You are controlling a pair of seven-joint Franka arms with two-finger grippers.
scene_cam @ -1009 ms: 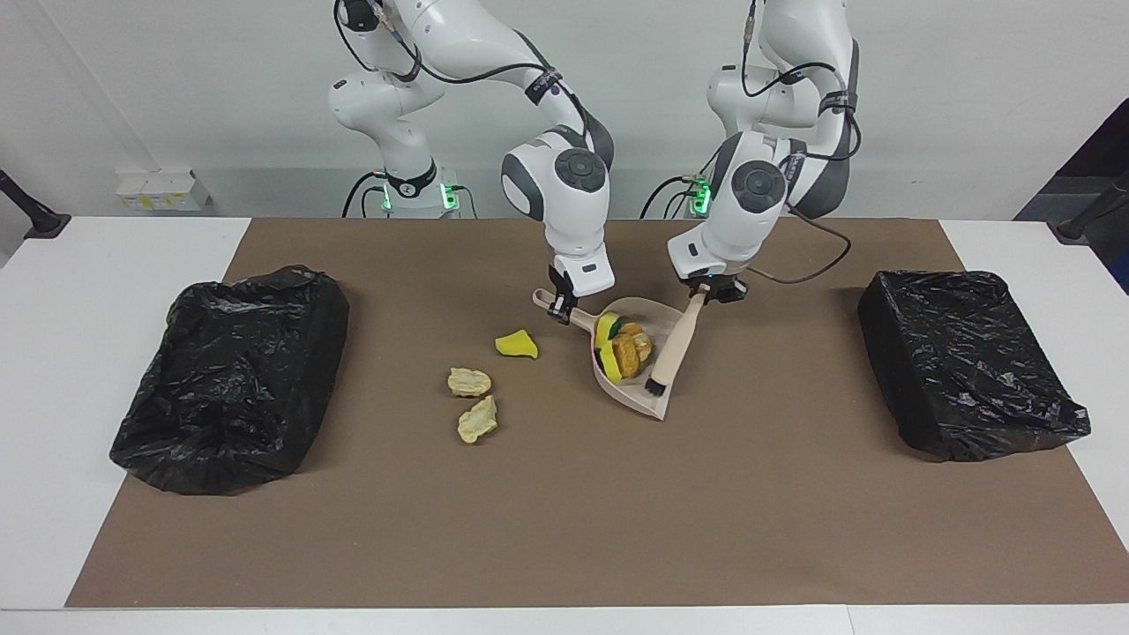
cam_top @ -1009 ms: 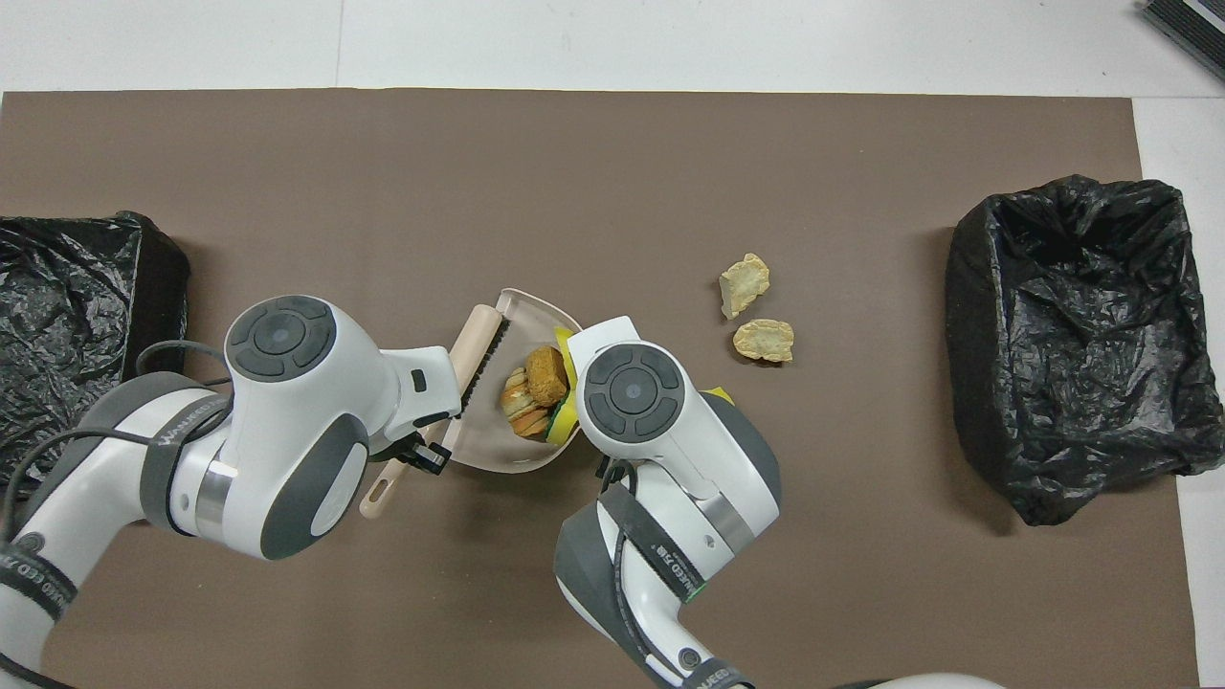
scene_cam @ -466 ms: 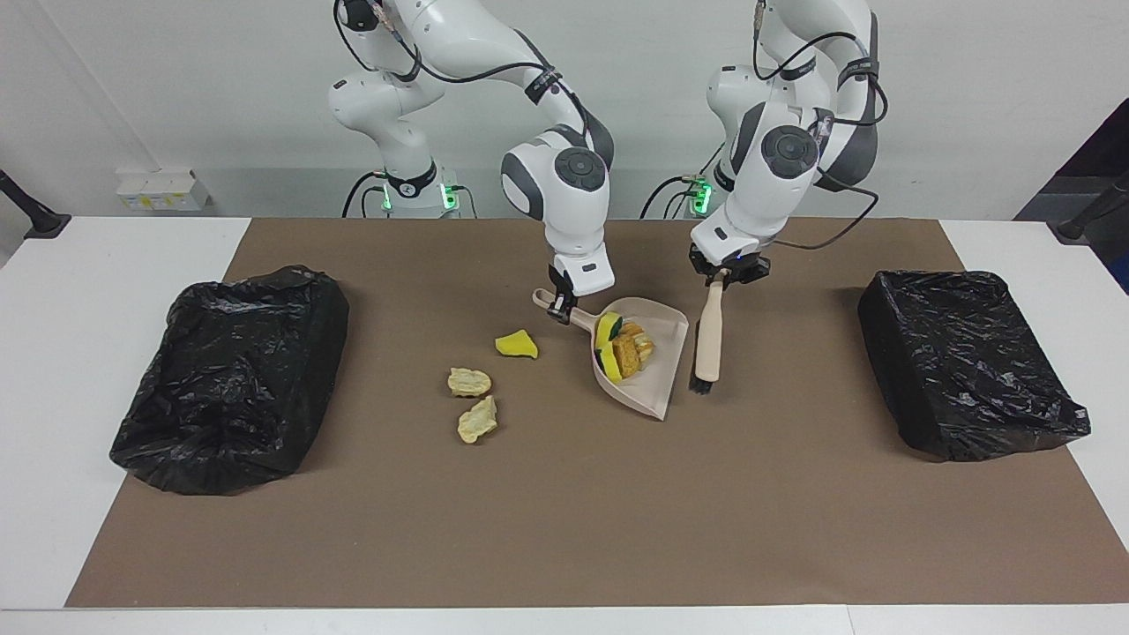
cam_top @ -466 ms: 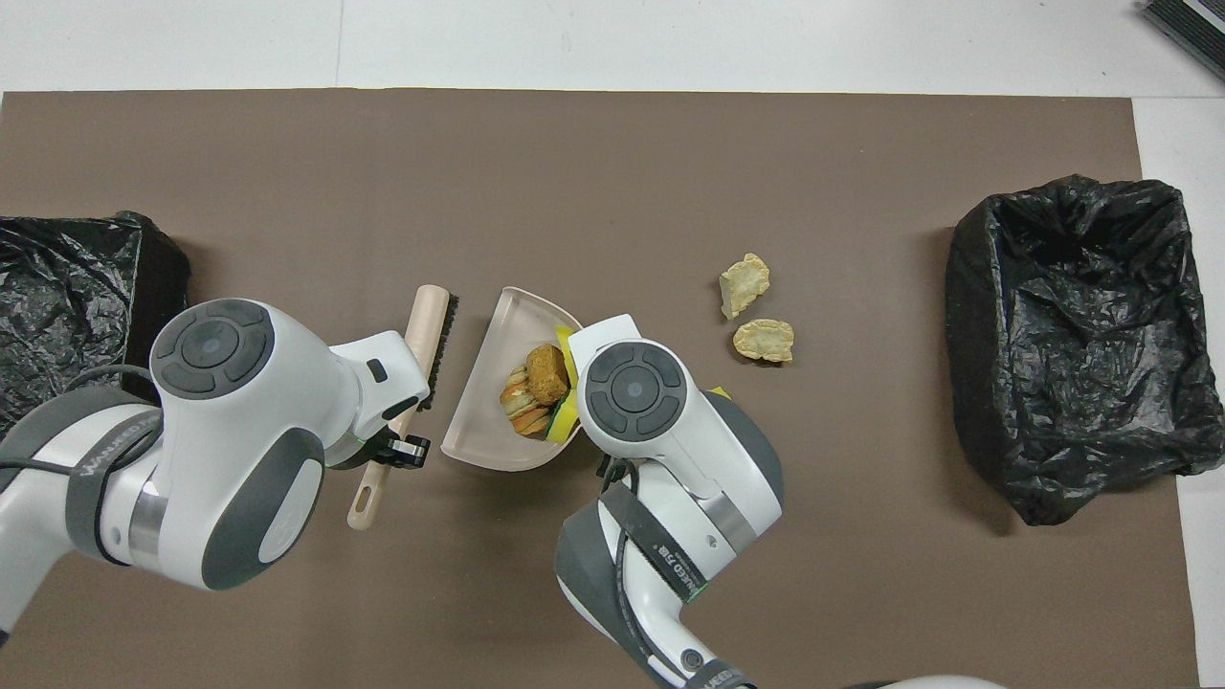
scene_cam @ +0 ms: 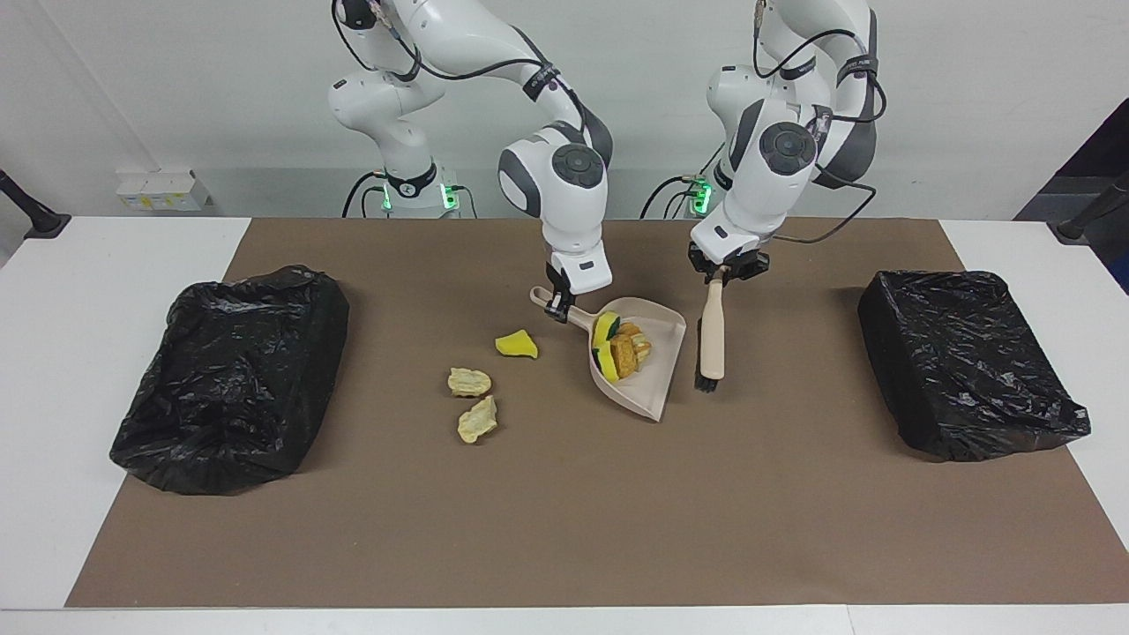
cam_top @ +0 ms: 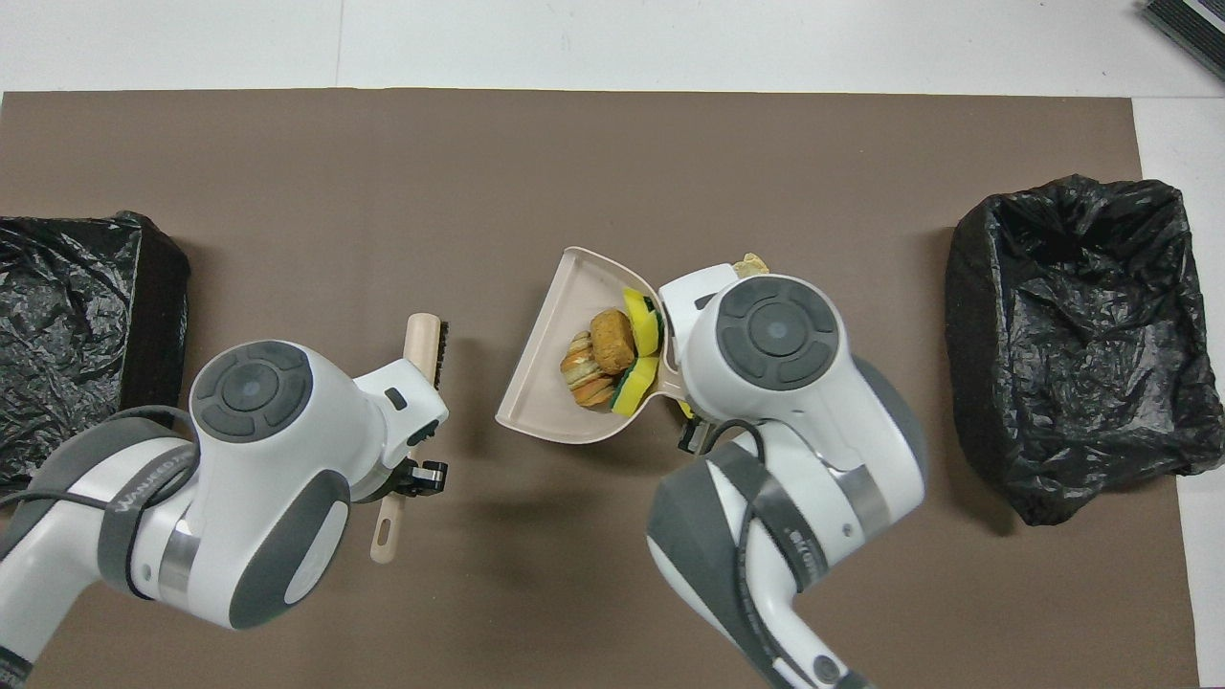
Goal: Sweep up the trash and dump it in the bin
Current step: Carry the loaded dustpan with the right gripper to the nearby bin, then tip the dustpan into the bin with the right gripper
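Since the previous frame the dustpan, gripped by the right end effector, is lifted with tan and yellow trash inside; the brush is kept gripped by the left end effector.

From overhead, my right arm's wrist covers the three loose scraps on the mat; the tip of one tan chunk peeks out at its upper edge. My left arm hides most of the brush handle. The black bin at the frame's left edge is cut off. In the dustpan the piled scraps overlap, but I can count four.
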